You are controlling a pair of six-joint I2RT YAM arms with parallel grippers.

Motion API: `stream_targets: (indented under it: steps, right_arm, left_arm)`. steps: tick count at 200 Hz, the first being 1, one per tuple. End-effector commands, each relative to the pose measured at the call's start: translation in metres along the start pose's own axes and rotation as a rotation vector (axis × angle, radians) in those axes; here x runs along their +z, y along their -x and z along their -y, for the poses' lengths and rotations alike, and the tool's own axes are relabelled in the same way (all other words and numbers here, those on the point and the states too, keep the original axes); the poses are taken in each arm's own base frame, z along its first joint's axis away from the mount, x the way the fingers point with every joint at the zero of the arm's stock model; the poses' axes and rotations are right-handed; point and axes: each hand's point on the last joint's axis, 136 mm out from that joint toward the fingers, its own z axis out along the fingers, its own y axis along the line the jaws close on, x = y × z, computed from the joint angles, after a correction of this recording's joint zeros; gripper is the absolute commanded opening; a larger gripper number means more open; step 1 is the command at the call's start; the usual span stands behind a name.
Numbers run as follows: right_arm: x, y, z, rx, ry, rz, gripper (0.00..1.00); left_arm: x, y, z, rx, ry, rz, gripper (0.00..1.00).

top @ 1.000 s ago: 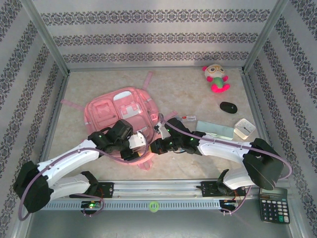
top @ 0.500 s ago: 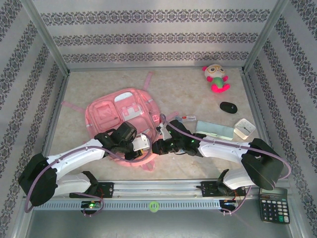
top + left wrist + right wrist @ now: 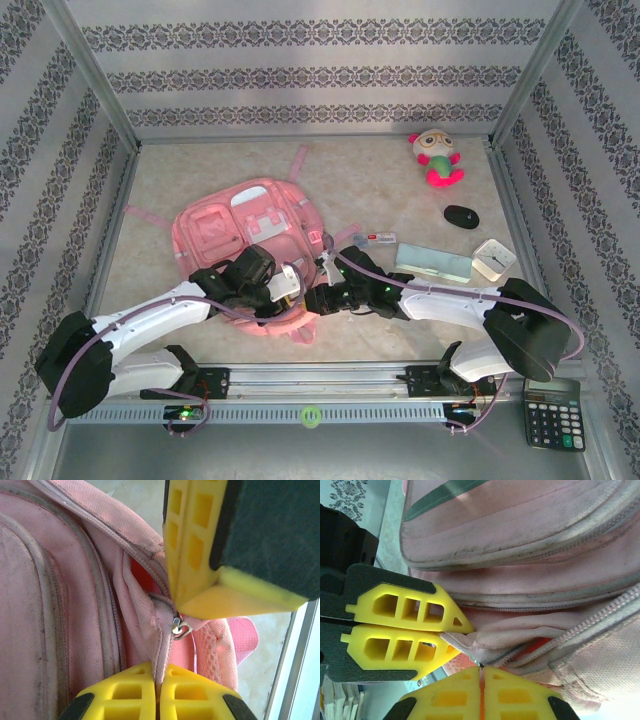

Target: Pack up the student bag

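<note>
Two arms are bolted to a metal rail (image 3: 320,380) at the near edge, with a calculator (image 3: 552,412) near its right end. Just beyond, the left gripper (image 3: 159,675) and right gripper (image 3: 481,672) meet at the near rim of the student bag (image 3: 235,225), each clenched on pink fabric beside the zip. The bag lies flat, left of centre, on the beige marbled tabletop (image 3: 370,180). Farther right lie a black mouse (image 3: 461,216) and a plush toy (image 3: 436,157). Patterned walls (image 3: 300,75) close the far side.

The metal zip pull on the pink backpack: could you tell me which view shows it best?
The left wrist view: the zip pull hangs close-up and unobstructed. The right wrist view gives zip teeth but no clear pull; from above it is too small to tell.
</note>
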Motion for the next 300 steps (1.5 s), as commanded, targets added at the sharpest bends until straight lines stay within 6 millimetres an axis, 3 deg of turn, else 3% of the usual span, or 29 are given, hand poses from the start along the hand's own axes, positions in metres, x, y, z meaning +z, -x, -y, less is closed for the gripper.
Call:
stream_targets:
  steps: [1,106,143,181,189,241,300]
  right_arm:
    - [0.002,-0.006,0.003,-0.056,-0.020,0.010,0.09]
    - [-0.002,-0.019,0.015,-0.118,-0.093,-0.010,0.22]
    - [-0.004,-0.020,0.018,-0.135,-0.109,-0.010,0.22]
    - [-0.012,-0.008,0.012,-0.173,-0.106,0.047,0.04]
    - [-0.016,-0.005,0.010,-0.182,-0.104,0.063,0.00]
    - [-0.061,0.018,0.032,-0.102,-0.160,0.269,0.00]
    - [-0.102,0.035,0.052,-0.073,-0.217,0.438,0.00]
  left_arm:
    - [-0.011,0.040,0.006,0.023,-0.028,0.168,0.06]
    - [-0.021,0.054,0.003,0.042,-0.001,0.204,0.06]
    - [-0.022,0.056,0.004,0.053,-0.007,0.203,0.06]
    - [-0.022,0.054,0.005,0.063,-0.009,0.201,0.06]
    - [-0.022,0.052,0.003,0.064,0.001,0.197,0.06]
    - [-0.024,0.031,0.002,0.077,0.030,0.123,0.05]
    - [-0.050,0.010,0.018,0.192,0.026,0.105,0.05]
